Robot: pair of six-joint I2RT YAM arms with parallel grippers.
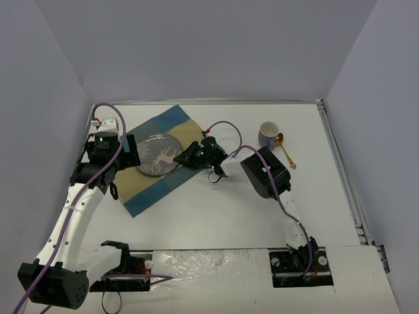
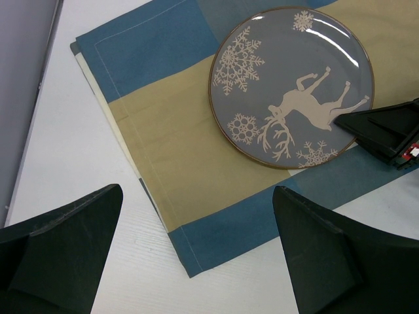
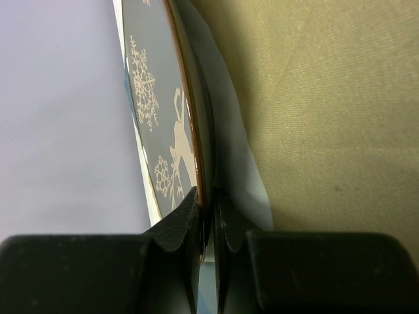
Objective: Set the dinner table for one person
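A grey plate (image 1: 157,155) with a white reindeer and snowflakes lies on the blue-and-tan placemat (image 1: 147,186) on the white dinner table (image 1: 222,216). My right gripper (image 1: 185,157) is shut on the plate's right rim; in the right wrist view its fingers (image 3: 190,216) pinch the brown rim edge-on. In the left wrist view the plate (image 2: 291,85) sits at upper right with the right gripper's black finger (image 2: 380,127) on its edge. My left gripper (image 2: 196,255) is open and empty above the placemat's left corner (image 2: 190,248), left of the plate.
A lavender cup (image 1: 268,135) stands at the back right of the table with a gold spoon (image 1: 284,149) lying beside it. A grey wall runs along the left edge. The arm bases stand at the near edge.
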